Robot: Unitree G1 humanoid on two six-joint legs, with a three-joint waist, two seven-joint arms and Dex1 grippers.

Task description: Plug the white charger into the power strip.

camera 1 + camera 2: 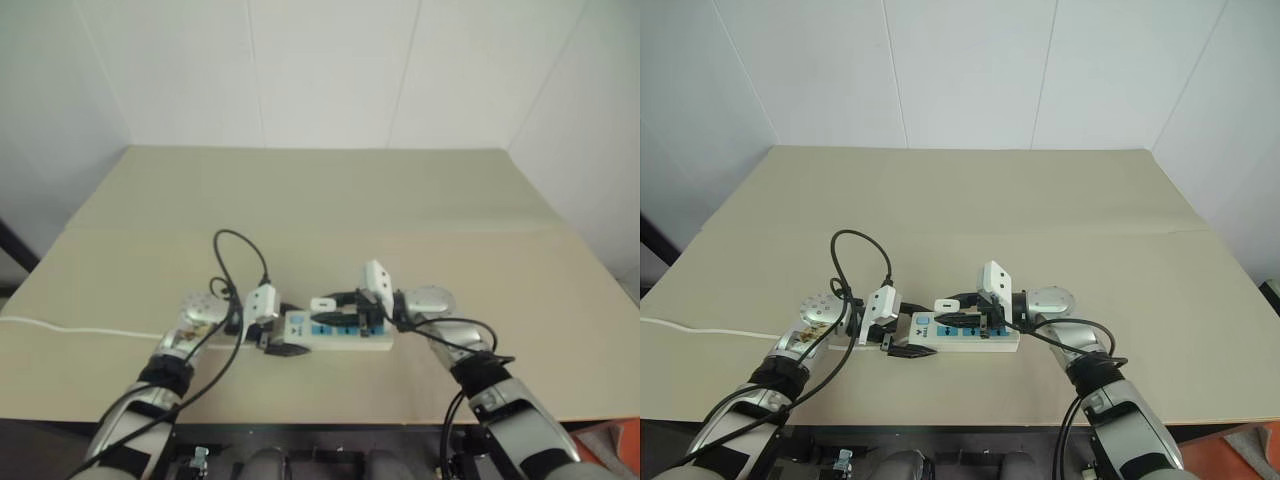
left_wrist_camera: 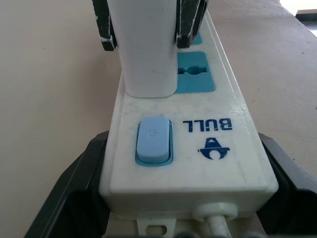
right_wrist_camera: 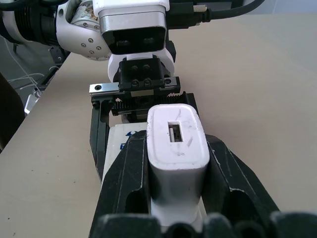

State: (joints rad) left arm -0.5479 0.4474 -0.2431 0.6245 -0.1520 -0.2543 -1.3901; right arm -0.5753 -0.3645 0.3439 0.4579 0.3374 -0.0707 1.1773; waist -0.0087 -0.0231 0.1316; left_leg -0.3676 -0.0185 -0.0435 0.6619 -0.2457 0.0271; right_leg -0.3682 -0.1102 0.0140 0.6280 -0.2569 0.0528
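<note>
While 2 robot arms meet over a tan table (image 1: 330, 200), the white charger (image 3: 177, 141) stands upright on the power strip (image 2: 198, 148), pinched between the black fingers of the right gripper (image 3: 177, 163), whose jaws sit narrow against the charger's 2 sides. From the left wrist view, the charger's foot rests on the strip's top face at the socket panel nearest the pale blue switch (image 2: 153, 140), with the next blue socket (image 2: 194, 79) bare just beyond it; whether the prongs are fully home cannot be told, since the charger's body hides them. The left gripper (image 2: 188, 198) has its jaws set wide around the strip's switch end, 1 finger (image 2: 64, 198) on each long side, close against the strip's walls, so it appears to brace the bar rather than merely hover. The strip lies across the near middle of the table, its long axis running left to right between the 2 arms, and its thin white cord (image 1: 70, 328) trails off toward the table's left edge. The relation that counts is vertical: the charger sits directly above the strip, its prongs facing down at right angles to the strip's long axis, and the right arm is the one carrying it. Judging by how low the charger stands, the task looks nearly done; what remains is probably for the right gripper, then the left, to open and let go.
</note>
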